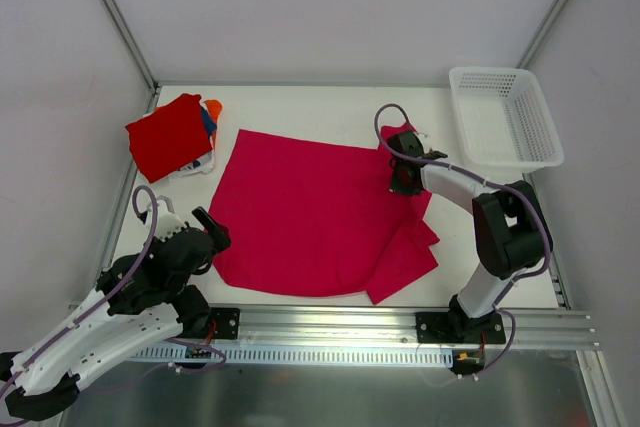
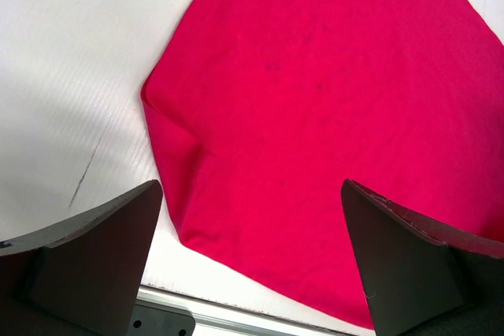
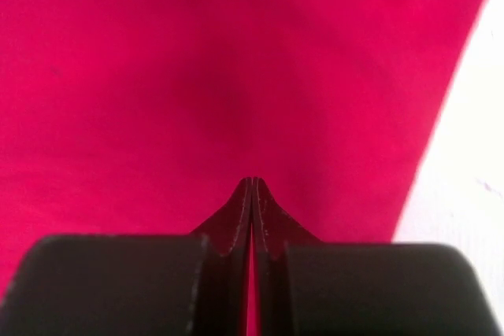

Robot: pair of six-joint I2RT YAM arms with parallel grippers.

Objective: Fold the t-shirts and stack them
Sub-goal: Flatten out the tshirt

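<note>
Found spread flat on the bench [image 1: 330, 107], right of the folded red t-shirt [image 1: 168, 135]: magenta t-shirt [image 1: 300, 212], pinched at its far-right corner by closed right fingers [image 3: 236, 218]; left fingers [image 2: 94, 249] wide open, empty, over near-left hem; recommend gripping that hem before folding evenly.

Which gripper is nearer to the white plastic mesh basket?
Right. The right gripper, shut on the magenta-pink cloth t-shirt, sits left of the white plastic mesh basket; the left gripper hangs open at the shirt's opposite, near-left edge.
</note>
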